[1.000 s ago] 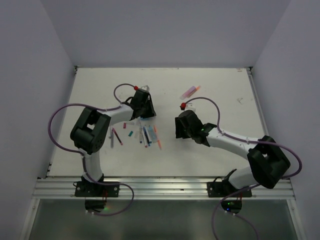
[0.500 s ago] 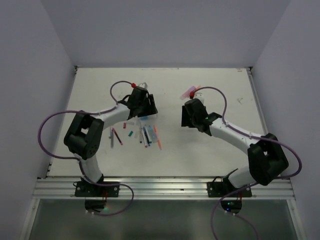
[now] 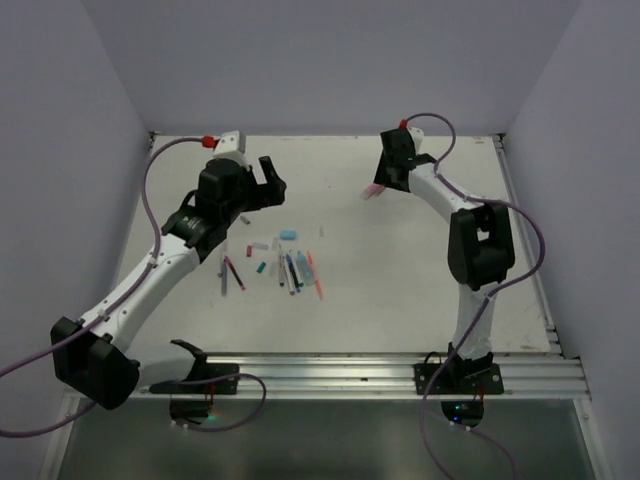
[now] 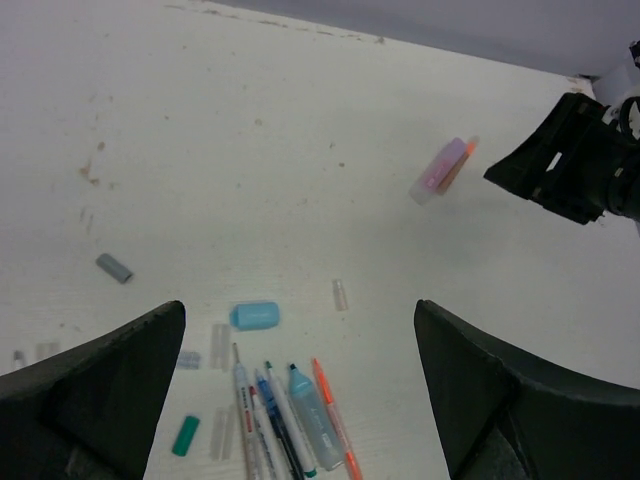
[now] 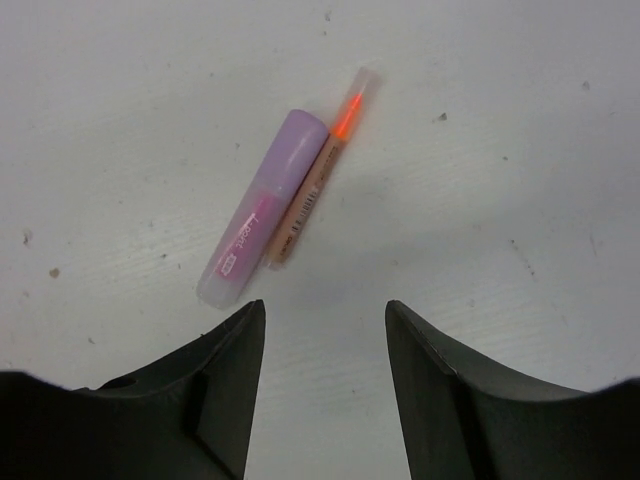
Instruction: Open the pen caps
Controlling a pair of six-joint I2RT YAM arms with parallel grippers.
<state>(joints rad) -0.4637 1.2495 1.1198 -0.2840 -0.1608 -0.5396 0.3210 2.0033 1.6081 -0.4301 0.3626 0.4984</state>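
Done so far: I count loose caps lying free on the white table (image 3: pixel 420 280): a stubby light blue plastic cap (image 4: pixel 254 316), a small grey cylindrical cap (image 4: pixel 114 268), a teal cap (image 4: pixel 186 436) and at least one clear cap (image 4: pixel 341 294). The row of thin blue, teal, white and orange pens (image 4: pixel 290 420) beside them shows bare tips, so I judge those opened.

Left to do: the fat pink-purple plastic marker (image 5: pixel 265 205) wears its lilac cap (image 5: pixel 298 148). The thin orange pen (image 5: pixel 318 175) touching its side has a see-through cap (image 5: pixel 358 88) over the tip. Both look unopened to me. The two dark pens (image 3: pixel 232 272) at the left of the row are too small in the overhead view for me to judge.

Progress: I'd put it well past halfway, with this pair as the main remainder.

Right gripper (image 5: pixel 325 310): fingers about half open with nothing between them, hovering near the pair. The marker's lower end lies just beyond one fingertip, and the marker slants away from there.

Left gripper (image 4: pixel 298 315): wide and also empty, above the loose caps and well apart from the pair, which sits far off beside the other hand.

Next call: as I see it, the right side must close on the marker before any cap can be pulled.
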